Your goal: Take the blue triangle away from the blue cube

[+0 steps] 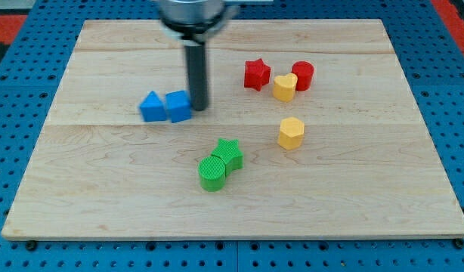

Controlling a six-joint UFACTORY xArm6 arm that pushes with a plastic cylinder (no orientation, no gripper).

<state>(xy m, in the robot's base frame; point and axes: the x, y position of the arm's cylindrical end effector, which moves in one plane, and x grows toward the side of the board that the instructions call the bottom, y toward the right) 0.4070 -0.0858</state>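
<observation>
Camera view, my tip (198,106) seemingly touching blue cube (178,106)

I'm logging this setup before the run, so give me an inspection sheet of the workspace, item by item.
Surface: pale wooden board, flat, lying on a blue perforated base.
Job's things: blue triangle and blue cube side by side, touching, triangle toward the view's left.
Clutter: red star, yellow heart, red cylinder grouped at the view's upper right; yellow hexagon below them; green star against green cylinder.
Tool: my tip is at the cube's right edge, apparently touching.
Cables: nothing seen.
Surroundings: red strips in the top corners.
</observation>
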